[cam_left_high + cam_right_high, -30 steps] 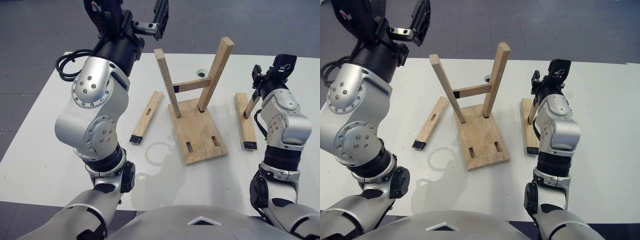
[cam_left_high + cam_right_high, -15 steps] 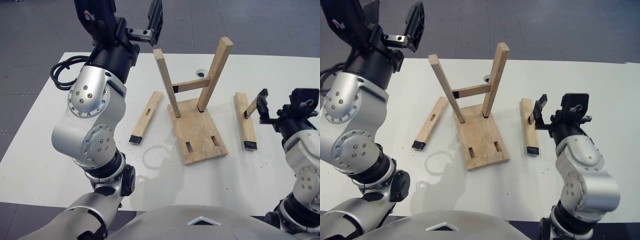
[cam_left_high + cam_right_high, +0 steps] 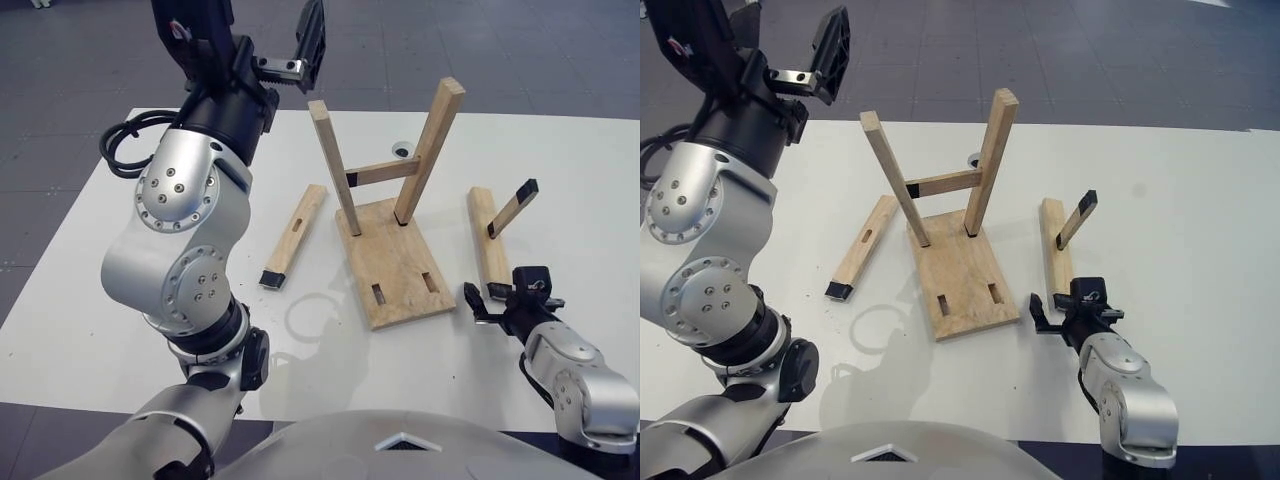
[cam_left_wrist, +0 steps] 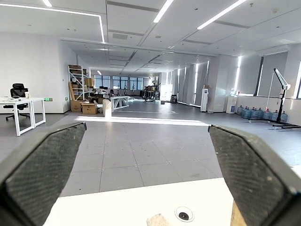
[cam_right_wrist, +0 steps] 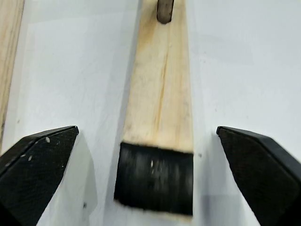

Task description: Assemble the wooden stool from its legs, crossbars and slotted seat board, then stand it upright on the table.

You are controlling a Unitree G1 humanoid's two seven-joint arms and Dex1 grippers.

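Left gripper [image 4: 148, 176]: raised high over the far left of the table [image 3: 90, 260], fingers [image 4: 44, 172] spread wide, nothing between them, touching nothing. Right gripper [image 5: 150, 165]: low, near the table's front edge, at the black cap [image 5: 154, 178] on the near end of the right-hand leg [image 3: 487, 245]. Its fingers [image 5: 40, 162] are spread wide, wider than the leg, with bare table showing on both sides of the cap; no contact seen, nothing held. The right-hand leg lies flat, pointing away from the robot, with a second crossbar [image 3: 512, 207] plugged into its slot and sticking up at a tilt, farther along the leg than the gripper. The seat board [image 3: 400, 262] lies flat at mid-table, just left of that leg and apart from it. Two standing legs [image 3: 335, 165] are seated in the board's far slots, both tilted, joined by a crossbar [image 3: 385, 170]. The two near slots [image 3: 378, 294] are open. A loose leg [image 3: 295, 232] lies flat to the left of the board, slot facing up, black cap toward the robot, well apart from both grippers. A round grommet [image 3: 403, 150] sits in the table behind the standing legs.
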